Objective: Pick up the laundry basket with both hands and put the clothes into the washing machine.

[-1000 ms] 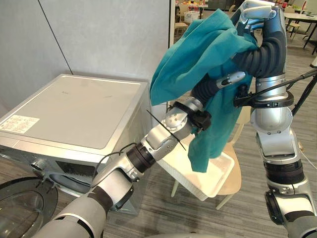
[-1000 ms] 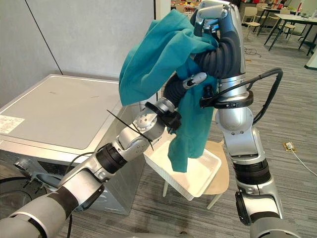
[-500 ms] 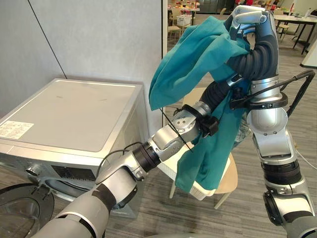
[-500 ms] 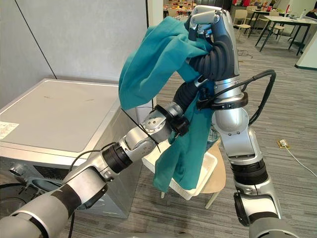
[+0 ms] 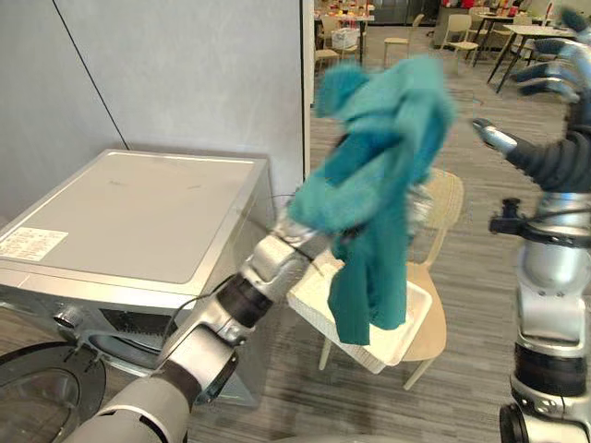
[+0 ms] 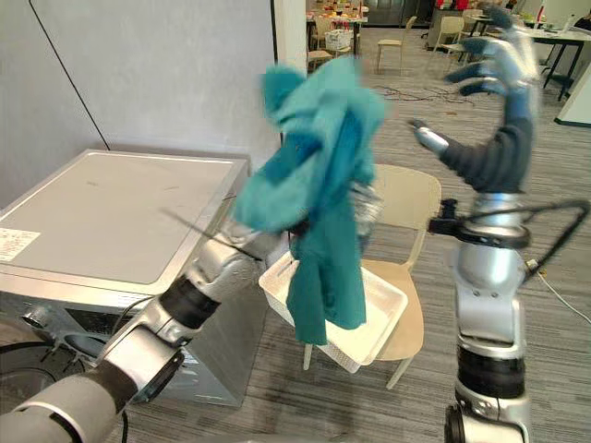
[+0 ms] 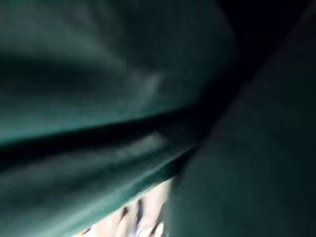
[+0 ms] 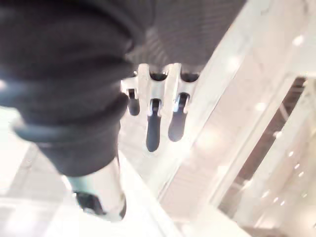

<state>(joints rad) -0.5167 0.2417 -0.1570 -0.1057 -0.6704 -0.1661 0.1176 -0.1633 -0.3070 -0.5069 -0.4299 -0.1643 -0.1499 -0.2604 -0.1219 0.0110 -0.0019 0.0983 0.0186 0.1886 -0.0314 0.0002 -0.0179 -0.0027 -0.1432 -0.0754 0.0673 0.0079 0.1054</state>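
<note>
The teal garment hangs over my left arm above the white basket. My left hand is buried in the cloth, gripping it. My right hand is up beside it, fingers spread, empty. This looks like the loading step: next I must swing the garment down and left to the washing machine.

A white laundry basket sits on the pale chair.

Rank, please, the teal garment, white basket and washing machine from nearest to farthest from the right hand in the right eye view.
From the raised right hand:
1. Teal garment, upper centre.
2. White basket, lower centre.
3. Washing machine, far left.
</note>
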